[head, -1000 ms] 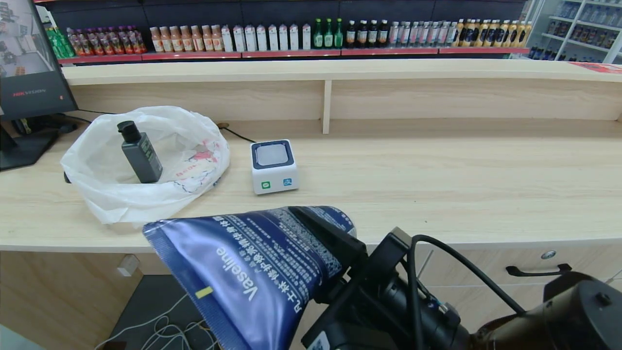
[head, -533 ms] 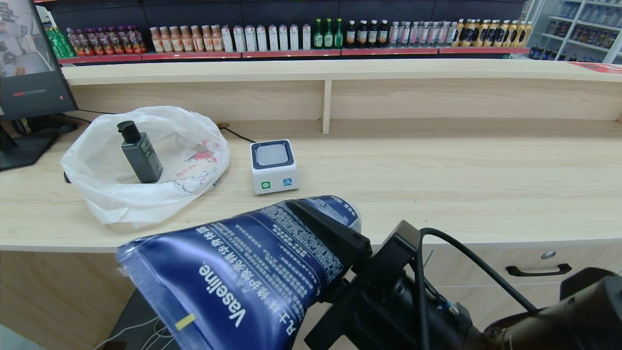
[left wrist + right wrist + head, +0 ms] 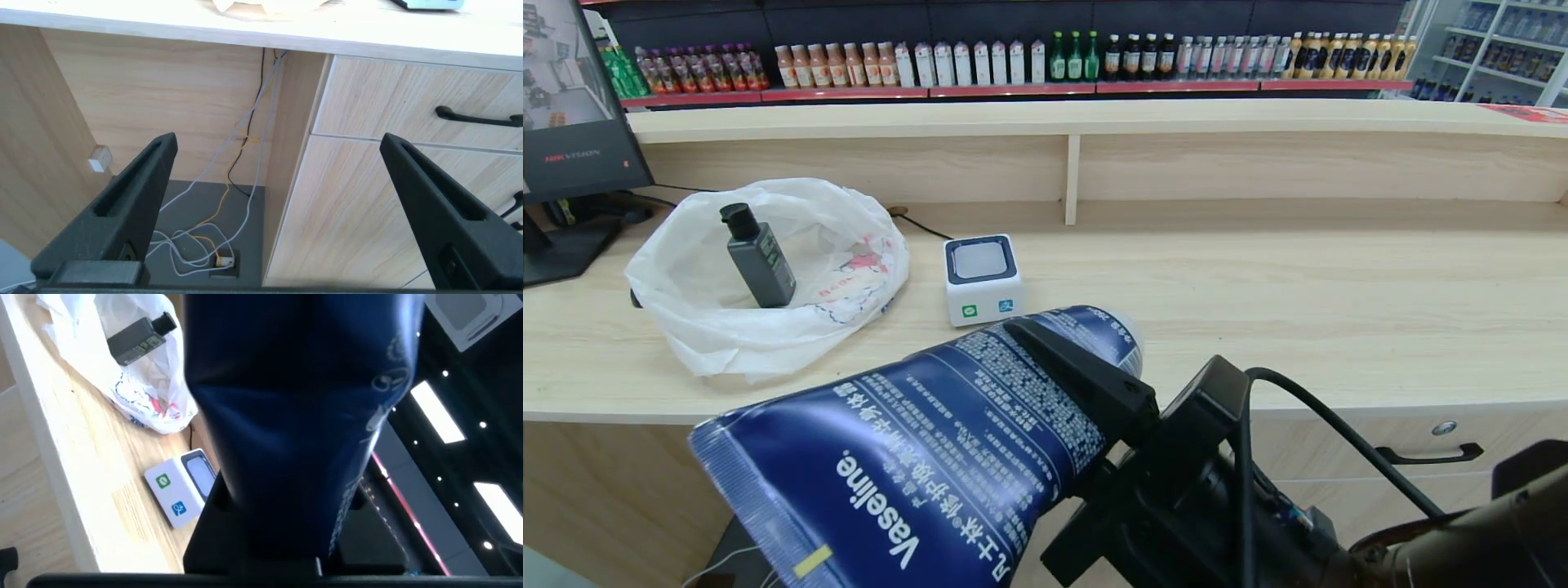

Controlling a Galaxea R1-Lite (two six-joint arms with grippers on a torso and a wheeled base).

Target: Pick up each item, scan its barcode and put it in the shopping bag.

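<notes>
Two black fingers of the right gripper are clamped on a dark blue tube, one of them lying across its upper face near the rounded end (the other is hidden beneath). The tube is in the air over the near edge of the wooden counter, on the robot's side of the small white scanner, whose window faces up. It is glossy navy, covered in white print, with a small yellow mark close to its flat crimped end. Its long axis runs slantwise: the crimped end points toward the robot and to its left, out past the counter edge, while the rounded end points away and to the right, past the scanner's right side. Left of the scanner a white plastic bag lies open on the counter with a dark grey bottle standing inside, leaning a little. The left gripper hangs below counter level facing the cabinet front, its fingers spread wide apart.
</notes>
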